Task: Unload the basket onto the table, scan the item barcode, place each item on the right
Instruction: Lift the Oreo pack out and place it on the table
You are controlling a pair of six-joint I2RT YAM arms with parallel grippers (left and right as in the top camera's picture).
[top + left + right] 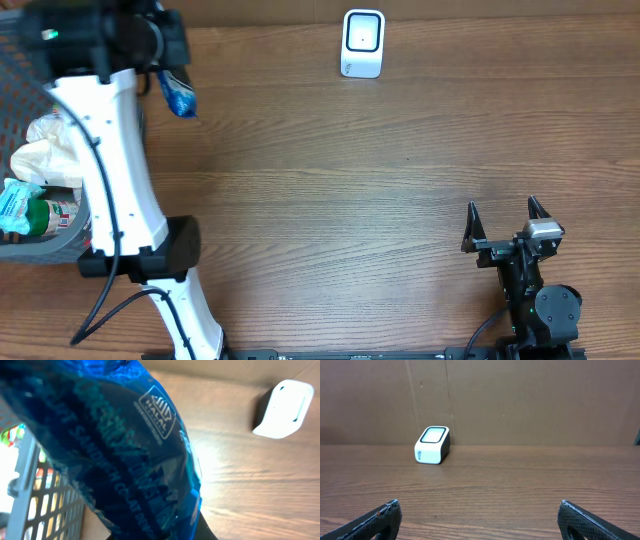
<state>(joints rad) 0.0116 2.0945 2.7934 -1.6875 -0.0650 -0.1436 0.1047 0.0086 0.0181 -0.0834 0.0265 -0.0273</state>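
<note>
Carry step, by my reading: left gripper (165, 70) is clamped on a blue packet (178, 95) that hangs just under its jaws, with the basket (14, 70) of other goods close beside. Next the packet must go down on the bare table (330, 200) beside the basket, before it goes to the scanner (362, 43), well off to this gripper's right, barcode facing its window; no barcode shows yet. Right gripper (505, 215) sits wide open and empty, far off, blocking nothing.
</note>
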